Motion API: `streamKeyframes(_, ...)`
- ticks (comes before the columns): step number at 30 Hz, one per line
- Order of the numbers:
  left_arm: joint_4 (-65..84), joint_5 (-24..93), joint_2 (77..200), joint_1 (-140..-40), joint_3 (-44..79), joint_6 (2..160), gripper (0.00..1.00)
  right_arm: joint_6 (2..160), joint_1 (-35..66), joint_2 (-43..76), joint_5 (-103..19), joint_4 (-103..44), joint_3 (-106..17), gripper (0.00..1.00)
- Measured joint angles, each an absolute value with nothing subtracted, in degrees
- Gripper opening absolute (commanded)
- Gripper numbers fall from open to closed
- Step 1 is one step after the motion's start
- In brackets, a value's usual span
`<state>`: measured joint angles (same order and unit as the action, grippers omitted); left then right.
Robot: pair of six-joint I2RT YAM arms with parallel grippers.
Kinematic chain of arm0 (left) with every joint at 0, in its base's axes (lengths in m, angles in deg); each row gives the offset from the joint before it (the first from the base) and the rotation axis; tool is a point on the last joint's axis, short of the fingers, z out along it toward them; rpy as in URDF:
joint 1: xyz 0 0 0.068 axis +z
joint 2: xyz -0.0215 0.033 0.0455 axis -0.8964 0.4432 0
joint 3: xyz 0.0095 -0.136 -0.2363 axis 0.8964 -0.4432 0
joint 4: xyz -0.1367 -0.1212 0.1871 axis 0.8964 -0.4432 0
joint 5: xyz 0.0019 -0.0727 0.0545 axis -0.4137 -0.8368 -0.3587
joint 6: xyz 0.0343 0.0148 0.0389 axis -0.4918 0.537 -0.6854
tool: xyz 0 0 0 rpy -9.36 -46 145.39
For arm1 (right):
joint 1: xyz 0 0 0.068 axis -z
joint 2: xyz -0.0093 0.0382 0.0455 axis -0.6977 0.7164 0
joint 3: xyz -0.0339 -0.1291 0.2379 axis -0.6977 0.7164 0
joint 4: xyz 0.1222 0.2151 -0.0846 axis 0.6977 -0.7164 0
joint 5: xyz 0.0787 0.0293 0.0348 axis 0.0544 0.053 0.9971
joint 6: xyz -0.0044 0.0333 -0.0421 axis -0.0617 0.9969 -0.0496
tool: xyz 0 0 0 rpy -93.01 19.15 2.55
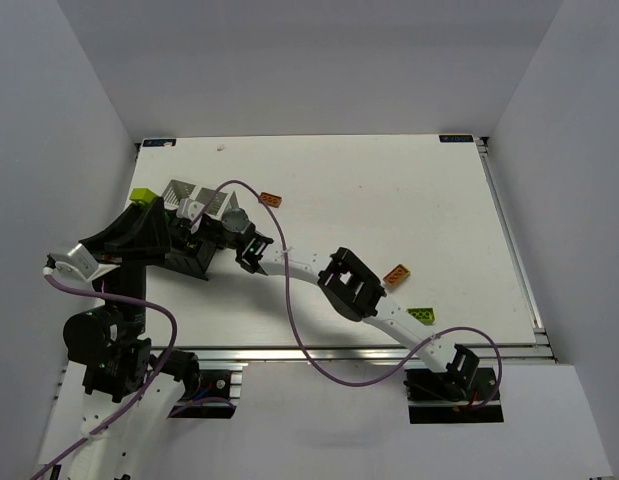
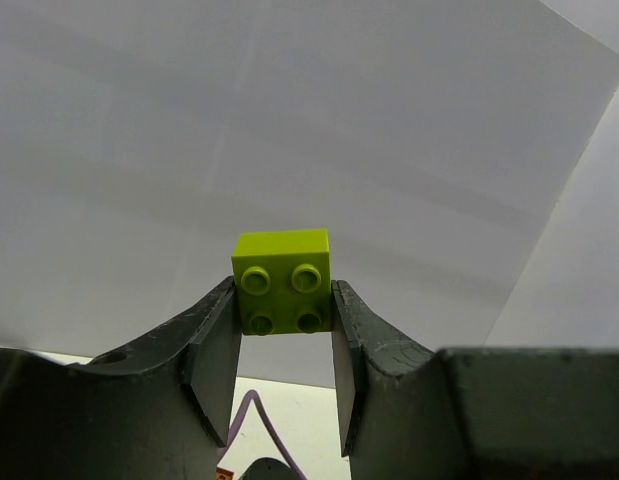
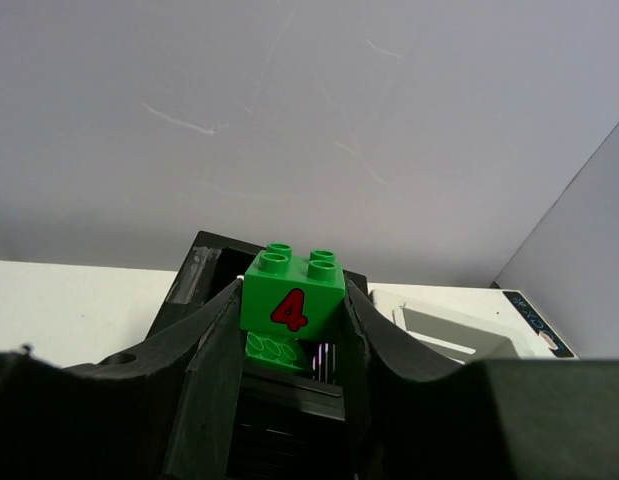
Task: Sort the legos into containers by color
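Note:
My left gripper (image 2: 281,300) is shut on a lime lego (image 2: 281,283), held up in the air; from above, this lego (image 1: 141,195) shows at the table's far left. My right gripper (image 3: 292,310) is shut on a green lego with a red 4 (image 3: 292,290), over the black container (image 3: 204,262). Another green lego (image 3: 274,350) lies inside that container. A white container (image 3: 459,335) stands just to its right. From above, the black container (image 1: 192,263) sits under both arms, and the white containers (image 1: 179,192) stand behind it.
Two orange legos (image 1: 272,199) (image 1: 396,273) and a lime wedge lego (image 1: 422,315) lie loose on the white table. A purple cable (image 1: 289,300) loops over the right arm. Grey walls enclose the table on three sides.

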<state>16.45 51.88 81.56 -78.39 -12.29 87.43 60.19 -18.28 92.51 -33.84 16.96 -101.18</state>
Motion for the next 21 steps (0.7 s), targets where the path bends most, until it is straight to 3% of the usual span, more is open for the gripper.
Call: streamKeyframes(21, 16.67, 50.64, 81.58, -76.49, -13.05, 88.31, 0.0, 63.89, -18.78, 94.74, -33.79, 19.63, -104.26, 0.0)
